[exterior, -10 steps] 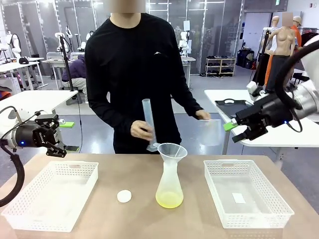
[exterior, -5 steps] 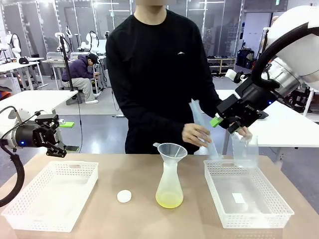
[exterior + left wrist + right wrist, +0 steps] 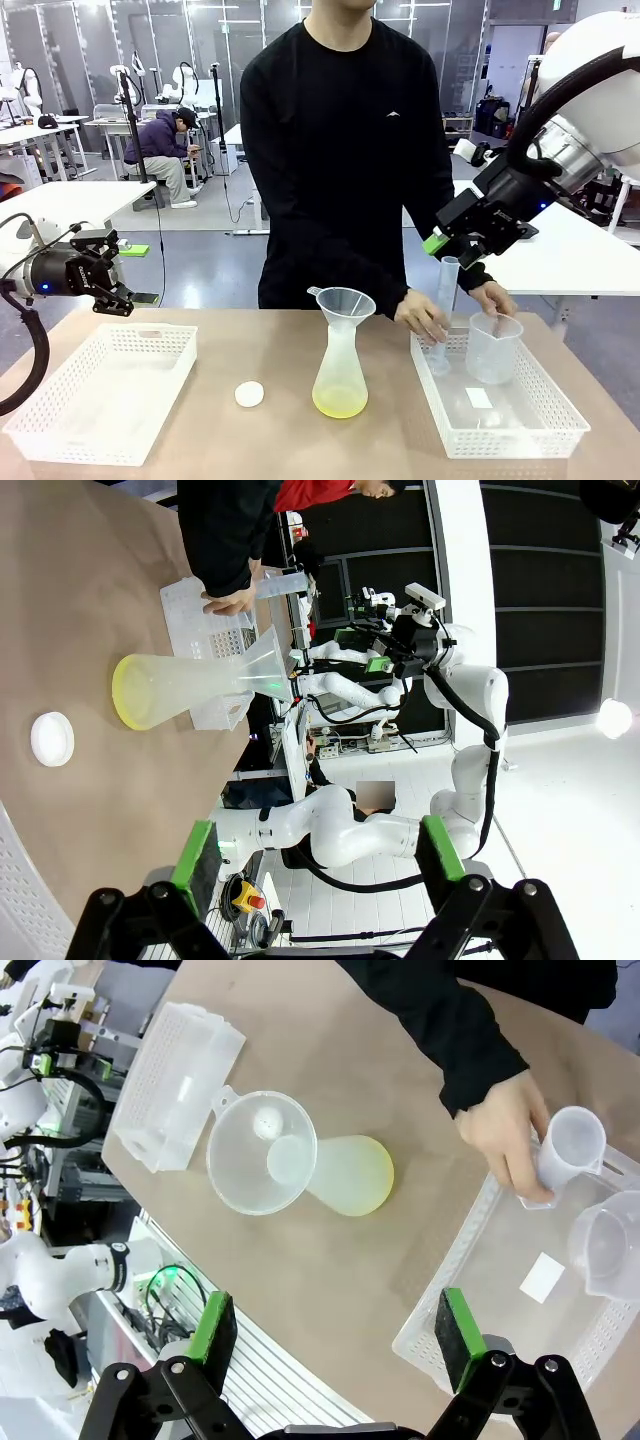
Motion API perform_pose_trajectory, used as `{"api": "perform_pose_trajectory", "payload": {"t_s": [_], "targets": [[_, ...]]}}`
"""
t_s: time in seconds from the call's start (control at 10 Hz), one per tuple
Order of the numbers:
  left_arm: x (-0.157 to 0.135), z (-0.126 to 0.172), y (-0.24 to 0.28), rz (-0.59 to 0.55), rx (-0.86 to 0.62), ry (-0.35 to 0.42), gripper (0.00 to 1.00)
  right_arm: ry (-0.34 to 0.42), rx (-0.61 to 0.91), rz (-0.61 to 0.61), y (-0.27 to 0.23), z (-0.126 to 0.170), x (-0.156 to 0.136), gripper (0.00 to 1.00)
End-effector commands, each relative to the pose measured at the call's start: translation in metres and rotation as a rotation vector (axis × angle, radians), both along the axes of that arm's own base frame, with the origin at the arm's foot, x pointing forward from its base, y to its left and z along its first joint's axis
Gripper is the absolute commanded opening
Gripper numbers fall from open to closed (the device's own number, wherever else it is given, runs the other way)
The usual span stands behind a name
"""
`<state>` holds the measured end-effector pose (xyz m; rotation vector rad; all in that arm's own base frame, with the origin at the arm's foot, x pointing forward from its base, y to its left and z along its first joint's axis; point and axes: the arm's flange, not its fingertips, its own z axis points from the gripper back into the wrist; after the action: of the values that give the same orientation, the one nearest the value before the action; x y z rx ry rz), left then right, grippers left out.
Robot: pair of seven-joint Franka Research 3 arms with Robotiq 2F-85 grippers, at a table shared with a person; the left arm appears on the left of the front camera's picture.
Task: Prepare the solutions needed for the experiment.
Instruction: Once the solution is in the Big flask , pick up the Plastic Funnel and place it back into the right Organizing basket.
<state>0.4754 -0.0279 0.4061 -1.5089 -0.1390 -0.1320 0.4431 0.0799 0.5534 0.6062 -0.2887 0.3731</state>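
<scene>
Nearest, two white baskets flank the table: the left basket (image 3: 90,448) and the right basket (image 3: 510,440). Between them lie a small white cap (image 3: 249,394) and, just to its right, a clear conical flask (image 3: 338,360), upright, with a funnel (image 3: 343,302) seated in its neck. The solutions (image 3: 340,402) form a shallow yellow-green layer at the flask's bottom (the wall above it looks pale and frosted). Farther back, at the right basket's far end, a person's hand (image 3: 424,313) grips an upright graduated cylinder (image 3: 449,285), and the other hand (image 3: 493,297) is at the rim of a clear beaker (image 3: 494,350) just beside it. Above those hands the right gripper (image 3: 448,255) hangs with its jaws wide apart, holding nothing. The left gripper (image 3: 125,272) hovers off the table's far left corner, likewise spread and holding nothing, well apart from the flask. The person, in black, stands at the far edge.
</scene>
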Motion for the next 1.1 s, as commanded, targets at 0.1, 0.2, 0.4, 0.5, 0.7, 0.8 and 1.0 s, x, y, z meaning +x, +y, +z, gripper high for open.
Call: {"api": "perform_pose_trajectory", "payload": {"t_s": [0.1,0.2,0.4,0.5,0.7,0.8,1.0], "targets": [[0.001,0.002,0.000,0.010,-0.003,-0.004,1.00,-0.007,0.015,0.021,0.001,-0.003,0.000,1.00],[0.001,0.002,0.000,0.010,-0.003,-0.004,1.00,0.000,0.001,0.000,0.000,0.000,0.000,1.00],[0.001,0.002,0.000,0.010,-0.003,-0.004,1.00,0.036,-0.021,-0.093,0.037,0.004,-0.003,1.00],[0.001,0.002,0.000,0.010,-0.003,-0.004,1.00,0.048,-0.077,-0.164,0.051,0.008,-0.004,1.00],[0.001,0.002,0.000,0.010,-0.003,-0.004,1.00,0.068,-0.127,-0.210,0.085,0.014,-0.004,1.00],[0.001,0.002,0.000,0.010,-0.003,-0.004,1.00,0.078,-0.129,-0.212,0.098,0.017,-0.005,1.00],[0.001,0.002,0.000,0.010,-0.003,-0.004,1.00,0.083,-0.162,-0.276,0.112,0.018,-0.004,1.00]]}}
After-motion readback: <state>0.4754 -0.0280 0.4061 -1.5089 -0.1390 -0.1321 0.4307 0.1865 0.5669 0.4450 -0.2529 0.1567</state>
